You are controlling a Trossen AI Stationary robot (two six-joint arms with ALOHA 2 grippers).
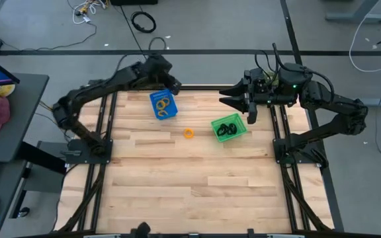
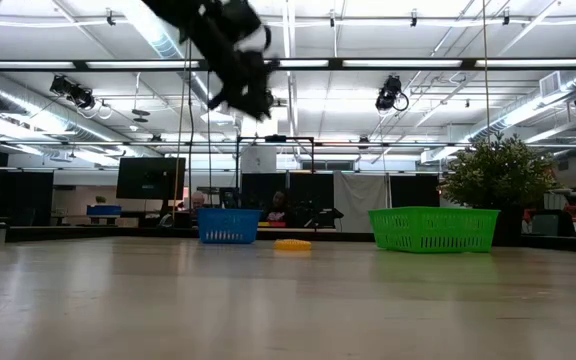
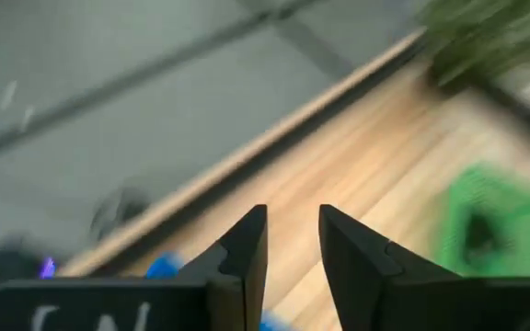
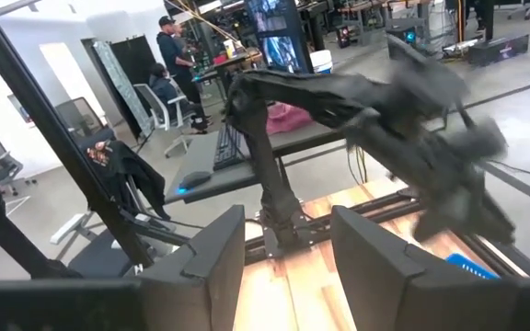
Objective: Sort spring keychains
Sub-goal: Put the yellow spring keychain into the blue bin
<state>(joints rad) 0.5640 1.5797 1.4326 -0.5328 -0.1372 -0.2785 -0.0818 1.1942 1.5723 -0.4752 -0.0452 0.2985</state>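
Note:
A blue bin (image 1: 164, 104) at the table's far middle holds orange spring keychains (image 1: 166, 104). A green bin (image 1: 229, 127) to its right holds black spring keychains (image 1: 227, 129). One orange spring keychain (image 1: 188, 133) lies on the table between the bins; it also shows in the low view (image 2: 292, 243). My left gripper (image 1: 174, 86) is raised above the blue bin's far side, open and empty (image 3: 293, 241). My right gripper (image 1: 225, 96) is raised at the far edge, beyond the green bin, open and empty (image 4: 288, 241).
The near half of the wooden table (image 1: 190, 185) holds no objects. A large black cable coil (image 1: 144, 22) lies on the floor beyond the table. People sit and stand in the room behind the table (image 4: 168, 46).

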